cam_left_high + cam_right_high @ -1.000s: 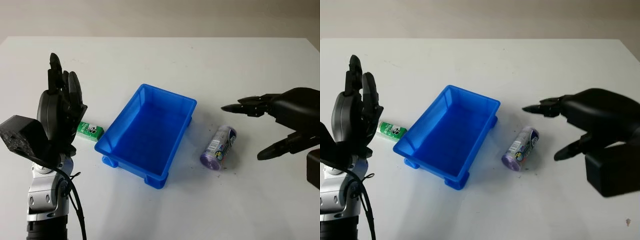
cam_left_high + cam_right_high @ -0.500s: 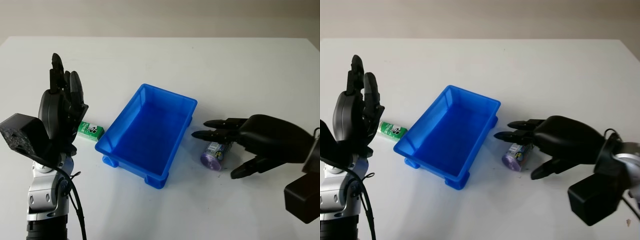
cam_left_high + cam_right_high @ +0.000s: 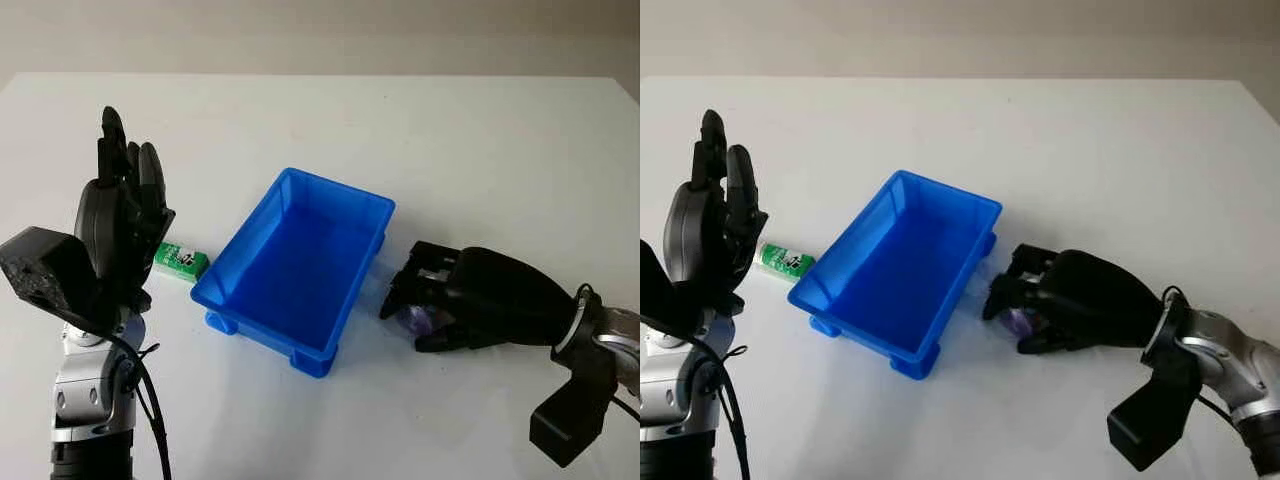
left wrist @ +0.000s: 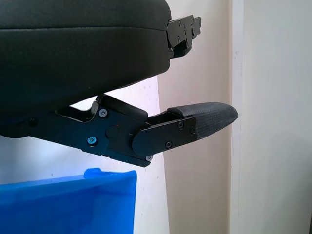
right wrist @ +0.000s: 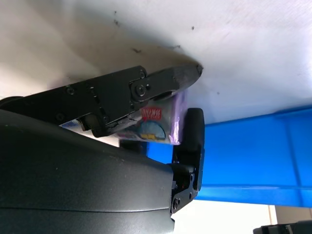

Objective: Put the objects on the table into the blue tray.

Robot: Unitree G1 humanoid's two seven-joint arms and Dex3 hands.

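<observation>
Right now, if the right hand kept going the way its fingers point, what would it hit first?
The right hand, closing on the purple can, points toward the blue tray. It would probably meet the tray's near side wall first, though the gap between them is hard to judge.

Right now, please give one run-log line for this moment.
right hand: closing on purple can beside blue tray | left hand: open, raised | green box: on table
</observation>
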